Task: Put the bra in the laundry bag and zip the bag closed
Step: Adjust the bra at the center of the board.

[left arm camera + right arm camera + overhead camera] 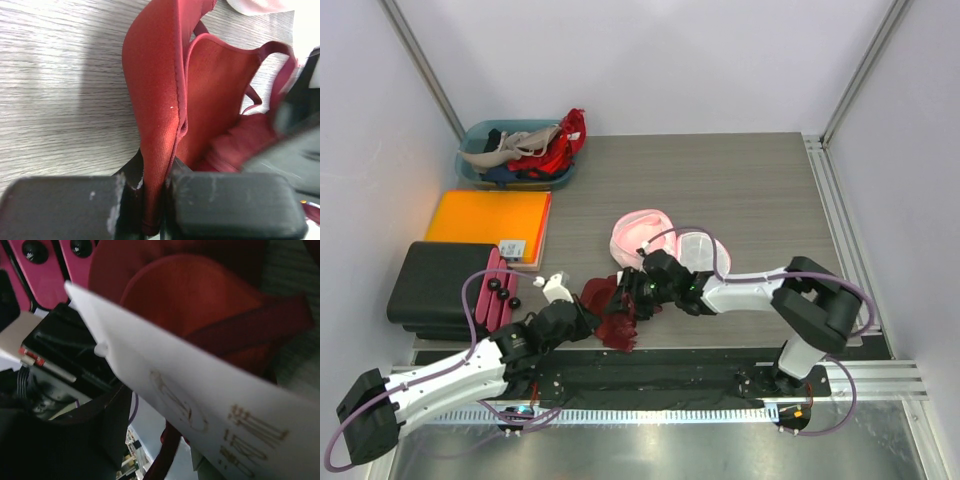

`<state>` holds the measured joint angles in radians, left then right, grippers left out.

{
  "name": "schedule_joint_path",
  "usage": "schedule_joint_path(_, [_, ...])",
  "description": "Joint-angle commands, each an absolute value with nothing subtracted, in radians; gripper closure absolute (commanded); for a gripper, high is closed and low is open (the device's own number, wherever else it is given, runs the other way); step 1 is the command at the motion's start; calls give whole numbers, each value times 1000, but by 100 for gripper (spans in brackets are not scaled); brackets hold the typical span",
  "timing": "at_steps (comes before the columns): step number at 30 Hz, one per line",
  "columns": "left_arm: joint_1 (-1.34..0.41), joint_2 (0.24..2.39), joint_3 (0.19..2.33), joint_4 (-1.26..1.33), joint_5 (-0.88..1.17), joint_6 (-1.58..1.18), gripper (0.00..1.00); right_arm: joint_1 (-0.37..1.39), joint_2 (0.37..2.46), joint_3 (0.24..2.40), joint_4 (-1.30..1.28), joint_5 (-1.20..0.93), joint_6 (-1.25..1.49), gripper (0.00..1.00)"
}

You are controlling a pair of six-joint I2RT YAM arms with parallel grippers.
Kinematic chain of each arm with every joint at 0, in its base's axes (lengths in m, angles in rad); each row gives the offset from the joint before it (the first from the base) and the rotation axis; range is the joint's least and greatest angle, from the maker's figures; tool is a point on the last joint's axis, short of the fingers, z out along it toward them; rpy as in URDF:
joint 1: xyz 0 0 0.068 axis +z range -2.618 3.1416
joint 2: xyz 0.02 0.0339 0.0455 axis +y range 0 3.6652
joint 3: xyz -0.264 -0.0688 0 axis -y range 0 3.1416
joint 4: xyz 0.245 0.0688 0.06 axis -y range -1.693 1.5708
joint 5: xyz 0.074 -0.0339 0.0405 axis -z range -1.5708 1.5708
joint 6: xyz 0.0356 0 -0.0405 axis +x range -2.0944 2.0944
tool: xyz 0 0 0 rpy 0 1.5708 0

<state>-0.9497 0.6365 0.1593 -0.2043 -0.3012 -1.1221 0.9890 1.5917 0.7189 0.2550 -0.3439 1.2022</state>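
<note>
**Grey wood-grain table, bra gripped near the front edge**

Along the left side we see a teal bin of clothes, an orange folder, a black case and 3 pink bars with black knobs. Next comes the left gripper, low over the table. Its wrist view shows the jaws clamped on a folded edge of the dark red bra, which lies crumpled outside the bag. The right gripper meets the bra from the other side. A white label blocks its camera, so we cannot tell how its jaws stand. Just behind it the laundry bag lies spread open, 2 halves side by side.
</note>
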Motion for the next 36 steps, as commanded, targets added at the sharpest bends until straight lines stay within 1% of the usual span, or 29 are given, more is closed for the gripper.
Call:
schedule_joint_path(1, [-954, 637, 153, -235, -341, -1163, 100, 996, 1704, 811, 299, -333, 1163, 47])
schedule_joint_path(2, [-954, 631, 155, -245, -341, -1170, 100, 999, 1706, 819, 305, -334, 1155, 44])
schedule_joint_path(5, [-954, 621, 150, -258, -342, -1186, 100, 999, 1675, 831, 273, -315, 1109, 39])
schedule_joint_path(8, [-956, 620, 149, -273, -348, -1201, 100, 1000, 1663, 889, 160, -304, 1014, 32])
schedule_joint_path(10, [-954, 618, 153, -278, -348, -1197, 100, 1008, 1661, 937, 54, -307, 971, 30])
schedule_joint_path(16, [-954, 615, 158, -276, -334, -1184, 100, 1083, 1626, 1028, -239, -161, 772, 20])
schedule_joint_path(17, [-954, 617, 160, -275, -333, -1184, 100, 1110, 1625, 1043, -276, -99, 749, 18])
schedule_joint_path(19, [-954, 618, 160, -275, -331, -1190, 100, 1135, 1624, 1097, -374, -42, 675, 15])
schedule_joint_path(23, [-954, 632, 155, -249, -331, -1213, 100, 1173, 1680, 1233, -503, -5, 591, 14])
schedule_joint_path(24, [-954, 638, 158, -247, -325, -1213, 100, 1173, 1696, 1252, -517, 49, 583, 14])
schedule_joint_path(27, [-954, 667, 173, -247, -318, -1209, 100, 1172, 1743, 1321, -587, 112, 558, 14])
schedule_joint_path(30, [-954, 676, 173, -245, -314, -1207, 100, 1173, 1712, 1319, -577, 138, 561, 14])
schedule_joint_path(33, [-954, 669, 170, -247, -322, -1207, 100, 1173, 1602, 1258, -534, 149, 563, 14])
schedule_joint_path(36, [-956, 660, 169, -245, -324, -1210, 100, 1173, 1481, 1140, -483, 103, 509, 7])
